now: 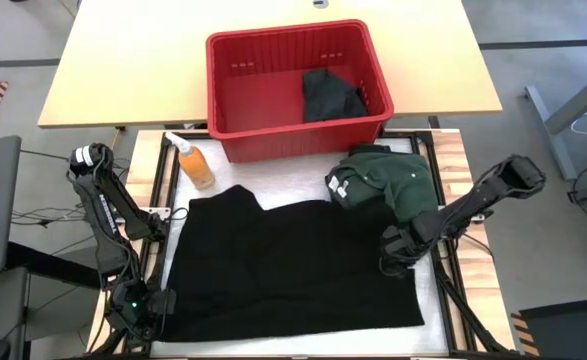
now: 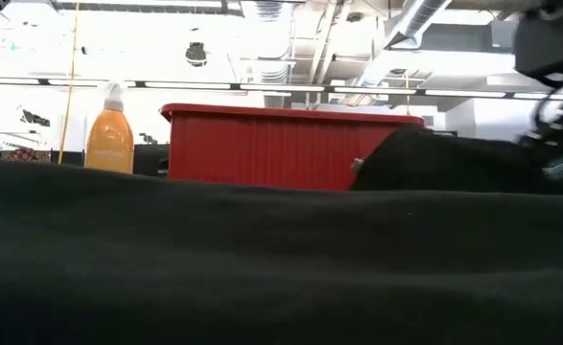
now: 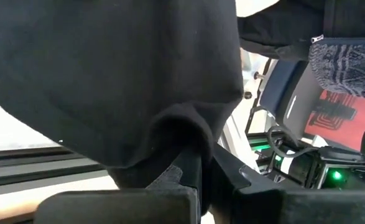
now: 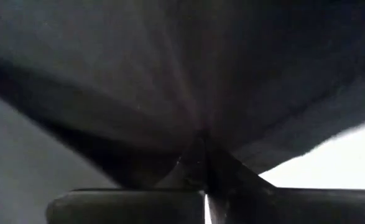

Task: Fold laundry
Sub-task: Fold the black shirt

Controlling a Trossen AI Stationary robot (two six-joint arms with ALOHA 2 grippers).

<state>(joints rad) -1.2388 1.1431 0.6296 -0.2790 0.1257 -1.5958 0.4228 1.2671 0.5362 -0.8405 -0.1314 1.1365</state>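
Broadly, the lower half of the high view is filled by a black garment point(image 1: 293, 262) spread flat on the tabletop point(image 1: 443, 300), evidently laid out so that it can be folded. Above it, near the top centre of the frame, a red bin point(image 1: 263, 100) stands on a second, wooden tabletop point(image 1: 123, 70); a dark garment point(image 1: 331, 95) is left bunched in the bin's right part, presumably waiting its turn. A dark green shirt point(image 1: 388, 178) lies crumpled at centre right, just beside the bin's lower right corner and touching the black garment's upper right edge; it is judged to be set aside while the black piece is worked on. An orange bottle point(image 1: 195, 163) lies at the bin's lower left, apart from the cloth.

The left claw point(image 1: 141, 305) is placed at the lower left corner of the black garment and is closed on it: in the left wrist view a fold of black cloth point(image 3: 170, 143) is seen pinched between the fingers. The right claw point(image 1: 395, 258) is set on the garment's right edge, below the green shirt, and is likewise clamped shut on dark fabric point(image 4: 194, 112), which puckers toward the fingertips in the right wrist view. With two edges gripped, a lift and fold-over is judged to be the step in hand.
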